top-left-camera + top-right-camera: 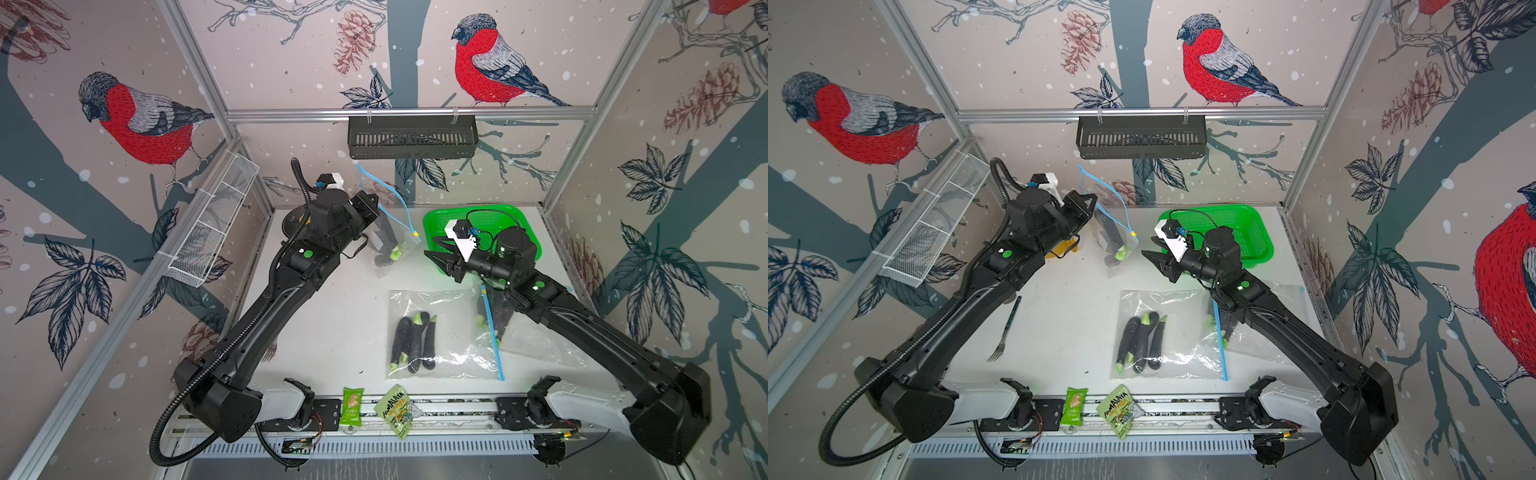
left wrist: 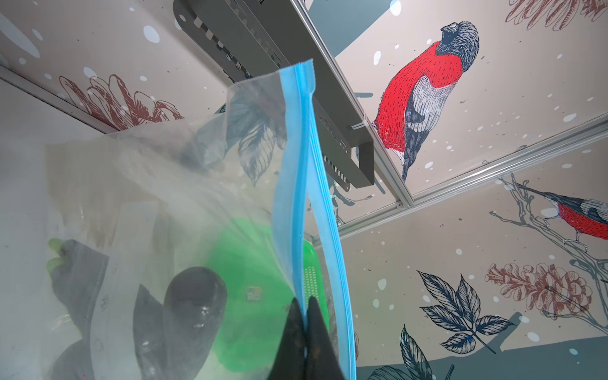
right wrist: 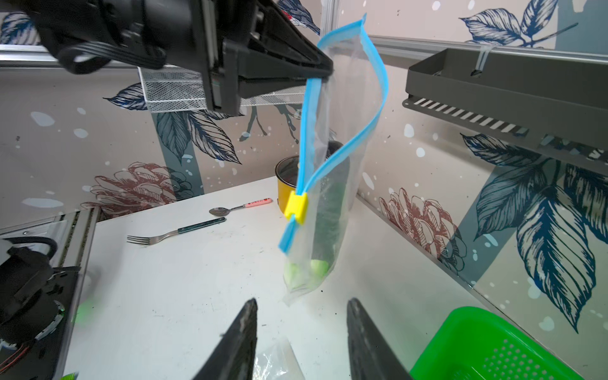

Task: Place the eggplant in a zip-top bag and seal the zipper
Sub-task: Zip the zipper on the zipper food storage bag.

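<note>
- Nearest the lens in the right wrist view: right jaws, parted partway, holding nothing, pointed at the hanging bag and stopping short of it, above the worktop (image 3: 197, 279).
- Left jaws pinched fully together on one blue zipper strip (image 2: 292, 197) of the zip-top bag (image 3: 348, 98), high on that strip.
- Zip-top bag hanging from that grip, clear of the worktop, toward the back, between the left arm and the green basket (image 1: 486, 220); seen in both top views (image 1: 388, 232) (image 1: 1115, 237).
- Zipper open along most of its length, the two blue strips bowed apart and joined again only at the yellow slider (image 3: 296, 205), low on the strip.
- Eggplant (image 3: 329, 214) inside the held bag, dark body roughly upright, green cap down in the bottom corner; two green lumps there, so the count inside is uncertain.
- Farther out on the worktop, toward the front: a second bag (image 1: 440, 332) lying flat with four eggplants (image 1: 409, 340) inside, blue strip on the side toward the right arm.
- A third bag (image 1: 540, 340) just beside it, partly under the right arm.
- Fork (image 3: 177, 232), spoon (image 3: 237, 208) and yellow pot (image 3: 286, 187) behind the hanging bag in the right wrist view.
- Two snack packets (image 1: 352, 405) (image 1: 395, 409) on the front rail, between the arm bases.
</note>
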Motion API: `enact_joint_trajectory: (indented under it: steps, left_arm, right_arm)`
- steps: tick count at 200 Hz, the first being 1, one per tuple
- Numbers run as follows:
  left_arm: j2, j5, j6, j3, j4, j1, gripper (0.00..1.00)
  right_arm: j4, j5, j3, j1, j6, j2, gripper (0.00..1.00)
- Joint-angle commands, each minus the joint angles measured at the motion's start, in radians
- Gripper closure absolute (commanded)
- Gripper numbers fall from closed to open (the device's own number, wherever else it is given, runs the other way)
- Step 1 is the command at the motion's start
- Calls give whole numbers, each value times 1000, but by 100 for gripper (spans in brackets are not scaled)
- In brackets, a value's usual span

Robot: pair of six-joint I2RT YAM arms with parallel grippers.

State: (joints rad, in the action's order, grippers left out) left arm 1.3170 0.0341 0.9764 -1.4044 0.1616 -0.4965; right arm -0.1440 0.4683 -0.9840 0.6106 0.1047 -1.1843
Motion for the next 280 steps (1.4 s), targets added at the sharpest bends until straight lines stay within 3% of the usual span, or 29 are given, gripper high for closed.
enact_joint_trajectory:
  steps: [1, 79, 151, 280]
  left_arm:
    - [-11, 23, 17, 4, -80, -1, 100]
    - [-10, 23, 13, 9, -94, -1, 100]
    - [9, 9, 11, 6, -108, -1, 100]
    - [9, 1, 8, 6, -121, 7, 100]
  right_arm:
    - [-96, 4, -24, 10, -12, -33, 56]
    - [-166, 11, -67, 28, -36, -149, 57]
    - [-216, 18, -76, 22, -64, -170, 61]
    - [-239, 67, -88, 10, -96, -183, 94]
